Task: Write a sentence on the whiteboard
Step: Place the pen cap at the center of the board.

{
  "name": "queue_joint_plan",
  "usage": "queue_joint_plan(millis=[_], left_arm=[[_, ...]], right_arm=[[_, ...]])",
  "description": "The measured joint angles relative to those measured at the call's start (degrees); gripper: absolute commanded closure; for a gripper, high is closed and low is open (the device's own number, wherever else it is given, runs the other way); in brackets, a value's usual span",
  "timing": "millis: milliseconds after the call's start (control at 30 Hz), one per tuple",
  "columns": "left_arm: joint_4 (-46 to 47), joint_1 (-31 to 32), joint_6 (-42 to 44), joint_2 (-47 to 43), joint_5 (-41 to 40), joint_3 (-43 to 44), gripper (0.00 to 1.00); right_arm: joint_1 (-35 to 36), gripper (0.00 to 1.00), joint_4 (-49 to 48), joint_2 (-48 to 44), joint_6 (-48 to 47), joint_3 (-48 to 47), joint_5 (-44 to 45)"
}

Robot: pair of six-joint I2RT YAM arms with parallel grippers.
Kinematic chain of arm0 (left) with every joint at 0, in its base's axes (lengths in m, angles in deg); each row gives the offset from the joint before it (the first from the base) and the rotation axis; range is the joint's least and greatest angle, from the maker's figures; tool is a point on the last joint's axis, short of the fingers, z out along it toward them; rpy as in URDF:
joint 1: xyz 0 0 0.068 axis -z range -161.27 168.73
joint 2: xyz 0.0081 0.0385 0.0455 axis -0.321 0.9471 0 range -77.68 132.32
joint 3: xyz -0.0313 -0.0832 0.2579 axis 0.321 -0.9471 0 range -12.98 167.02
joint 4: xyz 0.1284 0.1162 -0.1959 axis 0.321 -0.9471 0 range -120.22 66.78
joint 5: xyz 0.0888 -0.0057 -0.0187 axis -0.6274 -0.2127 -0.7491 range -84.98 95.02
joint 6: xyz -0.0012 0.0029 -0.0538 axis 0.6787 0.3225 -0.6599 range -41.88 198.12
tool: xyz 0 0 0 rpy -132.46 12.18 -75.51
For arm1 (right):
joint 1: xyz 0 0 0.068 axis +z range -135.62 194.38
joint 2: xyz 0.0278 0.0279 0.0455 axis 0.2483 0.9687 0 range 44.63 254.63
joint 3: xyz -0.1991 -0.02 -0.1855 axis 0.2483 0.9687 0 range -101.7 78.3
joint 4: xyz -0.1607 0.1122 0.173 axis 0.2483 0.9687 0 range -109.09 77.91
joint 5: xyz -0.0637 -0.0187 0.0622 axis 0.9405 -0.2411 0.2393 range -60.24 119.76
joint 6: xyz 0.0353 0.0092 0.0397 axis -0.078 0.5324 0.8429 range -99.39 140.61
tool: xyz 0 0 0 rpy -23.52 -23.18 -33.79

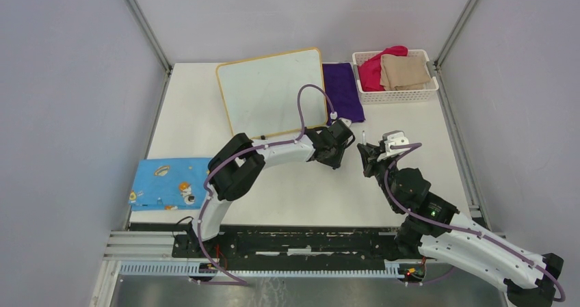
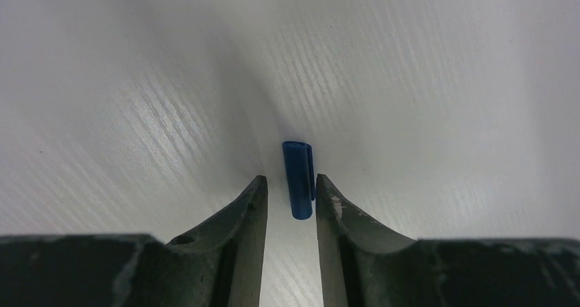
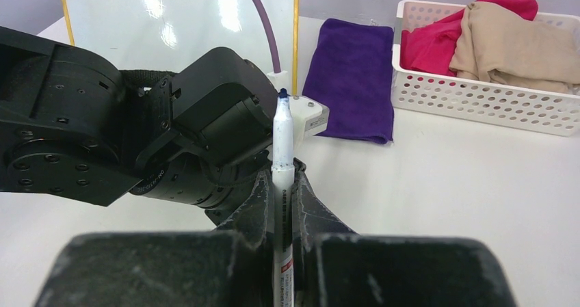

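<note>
The whiteboard (image 1: 273, 91) lies flat at the back of the table, blank; no sentence shows on it. It also shows in the right wrist view (image 3: 178, 13). My right gripper (image 3: 282, 174) is shut on a white marker (image 3: 282, 139), uncapped, its blue tip pointing up and away; in the top view this gripper (image 1: 367, 158) sits right of centre. My left gripper (image 2: 291, 180) is low over the bare table, with its jaws slightly apart around a blue marker cap (image 2: 298, 180). The cap rests against the right finger with a gap on the left. In the top view the left gripper (image 1: 337, 155) faces the right one.
A purple cloth (image 1: 342, 88) lies right of the whiteboard. A white basket (image 1: 397, 94) holding red and tan cloths stands at the back right. A blue patterned cloth (image 1: 167, 182) lies at the front left. The left arm's purple cable loops over the whiteboard's right edge.
</note>
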State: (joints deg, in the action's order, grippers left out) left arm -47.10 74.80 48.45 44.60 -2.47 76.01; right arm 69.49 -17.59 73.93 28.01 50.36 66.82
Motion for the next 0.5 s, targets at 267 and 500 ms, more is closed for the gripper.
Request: queue_joint_plan(millis=[267,500], left_arm=[[0.0,0.3,0.0,-0.2,-0.6,0.0,0.50],[0.2,0.3,-0.1,-4.5,-0.7,-0.6,0.37]], right_arm=[[0.0,1.00,0.5,0.1,0.0,0.0,0.0],[0.0,1.00,1.0,0.5,0.2,-1.0,-0.1]])
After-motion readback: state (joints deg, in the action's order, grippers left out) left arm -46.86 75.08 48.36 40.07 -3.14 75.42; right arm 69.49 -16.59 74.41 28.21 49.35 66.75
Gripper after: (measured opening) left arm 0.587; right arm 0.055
